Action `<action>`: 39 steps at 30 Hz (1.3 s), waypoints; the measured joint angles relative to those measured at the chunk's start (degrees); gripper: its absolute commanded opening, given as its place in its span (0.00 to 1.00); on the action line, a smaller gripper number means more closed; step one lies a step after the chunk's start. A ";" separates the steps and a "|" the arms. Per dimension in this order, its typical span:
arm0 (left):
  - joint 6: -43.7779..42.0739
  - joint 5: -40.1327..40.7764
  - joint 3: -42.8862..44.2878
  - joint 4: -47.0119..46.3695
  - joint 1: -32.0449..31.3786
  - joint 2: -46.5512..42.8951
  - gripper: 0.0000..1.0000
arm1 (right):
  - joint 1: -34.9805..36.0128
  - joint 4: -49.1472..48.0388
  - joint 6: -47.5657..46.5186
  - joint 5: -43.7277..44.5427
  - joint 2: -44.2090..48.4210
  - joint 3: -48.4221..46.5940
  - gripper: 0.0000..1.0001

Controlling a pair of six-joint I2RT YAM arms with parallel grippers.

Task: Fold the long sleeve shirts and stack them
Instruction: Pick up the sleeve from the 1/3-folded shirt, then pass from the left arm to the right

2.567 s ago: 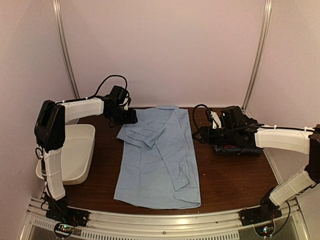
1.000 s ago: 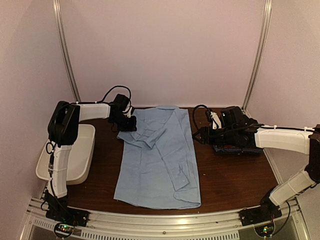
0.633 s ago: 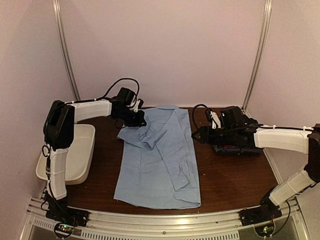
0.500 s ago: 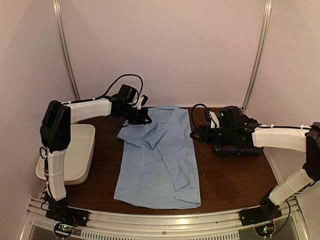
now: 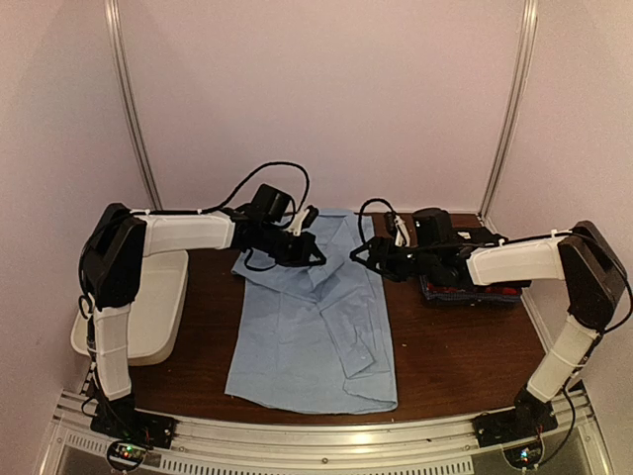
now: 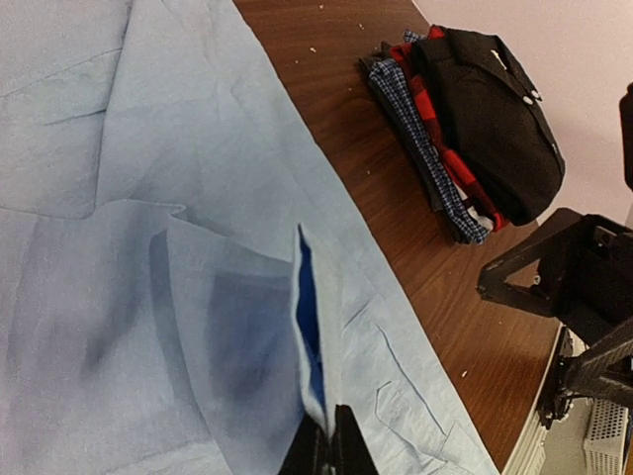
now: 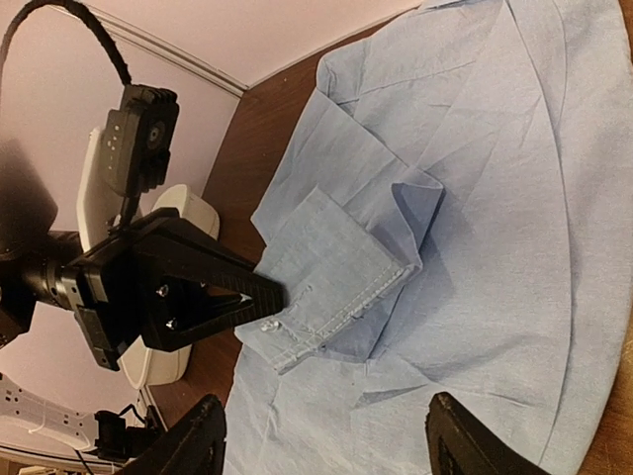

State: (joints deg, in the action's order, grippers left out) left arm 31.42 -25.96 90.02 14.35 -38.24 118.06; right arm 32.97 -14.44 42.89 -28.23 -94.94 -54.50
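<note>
Left pincer (image 6: 328, 443), pinching the blue shirt (image 5: 307, 336), moved inward over the brown table (image 5: 455, 346); right pincer (image 7: 331, 447) gapes.

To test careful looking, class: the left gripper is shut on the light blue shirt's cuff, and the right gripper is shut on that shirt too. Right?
One thing is wrong: the right gripper is open, holding nothing, above the light blue shirt; the right wrist view shows it. The left gripper is indeed shut on the cuff.
</note>
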 measured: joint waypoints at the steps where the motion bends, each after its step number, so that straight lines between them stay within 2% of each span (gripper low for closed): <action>1: 0.15 -0.09 -0.39 -0.50 -0.33 0.00 0.00 | 0.13 -0.96 1.09 -0.22 -0.96 0.00 0.74; 6: 0.61 -0.44 -1.42 -3.26 -2.10 0.00 0.00 | 0.17 -6.23 6.43 -0.70 -5.35 0.02 0.80; 18: -0.24 0.85 -2.43 -5.77 -7.30 0.02 0.01 | 0.17 -14.80 12.94 -0.68 -8.85 0.15 0.82; 29: -5.49 8.79 -2.36 -5.68 -10.75 0.28 0.02 | 0.17 -14.23 12.79 -0.28 -9.77 0.76 0.76; 35: -8.00 11.98 -1.81 -5.53 -11.50 1.03 0.02 | 0.17 -11.74 11.39 -0.24 -9.77 0.76 0.70; 39: -9.31 12.92 -1.03 -5.49 -11.61 1.49 0.02 | 0.33 -10.32 10.60 -0.15 -9.77 0.76 0.62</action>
State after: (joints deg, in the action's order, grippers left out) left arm 22.11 -13.04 88.99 8.86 -49.84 119.55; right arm 33.30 -24.75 53.49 -28.38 -104.71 -53.74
